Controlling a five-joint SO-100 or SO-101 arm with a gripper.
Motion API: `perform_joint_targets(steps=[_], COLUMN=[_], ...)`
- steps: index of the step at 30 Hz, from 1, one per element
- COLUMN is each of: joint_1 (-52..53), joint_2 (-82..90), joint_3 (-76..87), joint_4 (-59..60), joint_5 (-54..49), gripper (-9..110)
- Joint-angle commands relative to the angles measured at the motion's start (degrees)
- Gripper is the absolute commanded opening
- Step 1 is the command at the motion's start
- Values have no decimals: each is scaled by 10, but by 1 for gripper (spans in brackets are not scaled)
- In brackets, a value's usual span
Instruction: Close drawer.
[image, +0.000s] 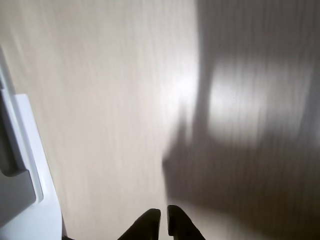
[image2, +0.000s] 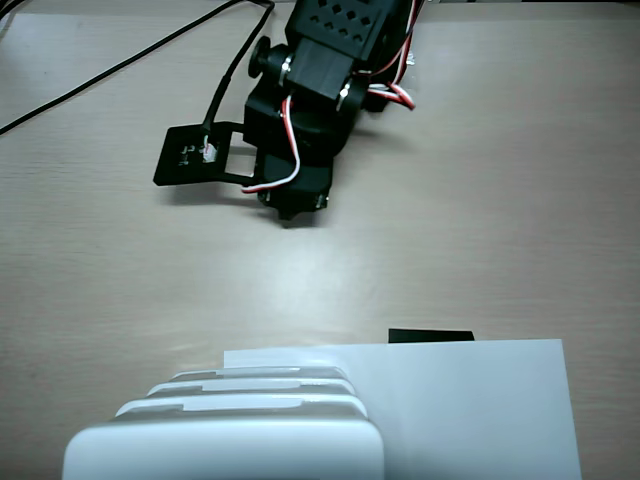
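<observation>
My gripper (image: 164, 222) enters the wrist view from the bottom edge. Its two dark fingertips are almost together with nothing between them, above bare table. In the fixed view the black arm stands at the top, with the gripper (image2: 291, 210) pointing down at the table, well away from the white drawer unit (image2: 225, 450) at the bottom edge. The unit's rounded drawer fronts (image2: 250, 395) lie stacked and stepped. No grey tray sticks out there. A blurred grey piece with a whitish rim (image: 22, 165) shows at the wrist view's left edge. I cannot tell whether it is the drawer.
A flat white paper sheet (image2: 470, 410) lies to the right of the unit, with a small black strip (image2: 430, 336) at its far edge. Black cables (image2: 120, 65) run across the top left. The table is pale wood (image2: 520, 200).
</observation>
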Motion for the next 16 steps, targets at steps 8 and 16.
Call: perform_joint_targets(steps=[8,16], joint_1=[-2,-15], joint_2=[31,31], joint_3=[16,13], joint_4=[-4,-3], joint_5=[-17,-11], gripper=[0,0])
